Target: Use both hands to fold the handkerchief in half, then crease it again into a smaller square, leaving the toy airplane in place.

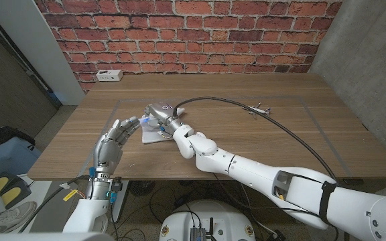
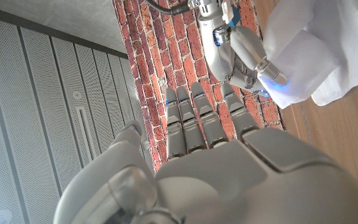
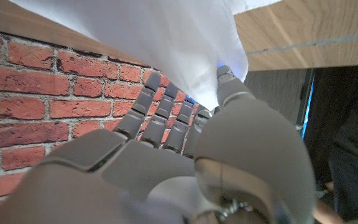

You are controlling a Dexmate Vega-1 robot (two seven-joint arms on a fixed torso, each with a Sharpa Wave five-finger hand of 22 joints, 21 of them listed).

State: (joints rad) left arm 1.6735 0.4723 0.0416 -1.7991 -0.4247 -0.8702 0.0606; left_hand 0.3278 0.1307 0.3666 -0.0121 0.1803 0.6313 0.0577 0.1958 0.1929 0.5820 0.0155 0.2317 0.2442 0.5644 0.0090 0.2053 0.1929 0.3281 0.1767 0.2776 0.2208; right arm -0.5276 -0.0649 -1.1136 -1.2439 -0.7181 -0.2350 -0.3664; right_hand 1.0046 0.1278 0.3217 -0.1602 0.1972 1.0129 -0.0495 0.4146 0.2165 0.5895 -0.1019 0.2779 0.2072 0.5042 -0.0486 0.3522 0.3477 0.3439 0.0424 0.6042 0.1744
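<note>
The white handkerchief (image 1: 151, 136) lies bunched on the wooden table (image 1: 246, 144), left of centre. My right hand (image 1: 161, 114) reaches across from the right and is over its far edge. In the right wrist view the thumb and fingers of that hand (image 3: 166, 143) are closing on the cloth, with no fold pinched yet. My left hand (image 1: 114, 139) stands just left of the cloth with fingers straight and apart, holding nothing. The left wrist view shows my left hand (image 2: 216, 155) facing the right hand (image 2: 241, 50) and the raised cloth (image 2: 316, 50). The small toy airplane (image 1: 259, 109) sits far right.
A white socket box (image 1: 107, 75) rests at the table's far left corner by the brick wall. A black cable (image 1: 246, 103) arcs over the table from my right wrist toward the right edge. Thin tape lines (image 1: 317, 127) mark a rectangle on the tabletop.
</note>
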